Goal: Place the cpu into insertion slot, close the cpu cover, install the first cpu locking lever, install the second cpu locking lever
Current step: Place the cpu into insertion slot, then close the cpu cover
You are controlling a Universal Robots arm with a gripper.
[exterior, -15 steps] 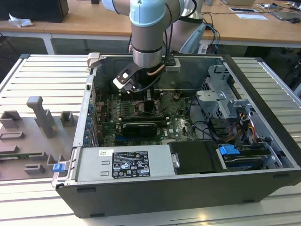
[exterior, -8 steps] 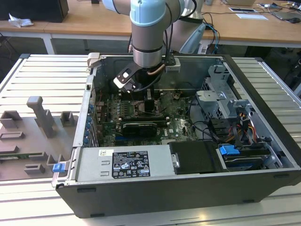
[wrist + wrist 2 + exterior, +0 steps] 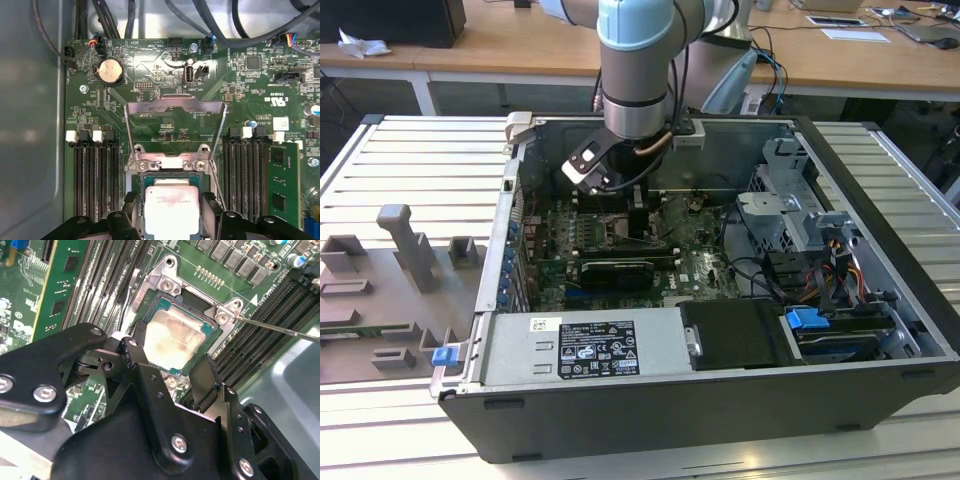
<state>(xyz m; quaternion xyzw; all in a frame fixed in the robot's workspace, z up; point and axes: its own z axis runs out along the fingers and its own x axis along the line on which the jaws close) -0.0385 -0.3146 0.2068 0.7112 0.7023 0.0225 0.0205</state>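
Cpu [image 3: 172, 342] seated in insertion slot [image 3: 167, 286], cpu cover [image 3: 172, 107] hinged up, fingers [image 3: 137, 360] open at cpu's two sides

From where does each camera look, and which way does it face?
Exterior view: off the arm, above the open black computer case, looking down into it; the pale blue-grey arm shows.
First wrist view: on the arm, facing the green motherboard and raised silvery cpu cover; the black gripper shows.
Second wrist view: on the arm, facing the silver-rimmed insertion slot; the gripper shows.
Both wrist views share the pale square cpu at the gripper.
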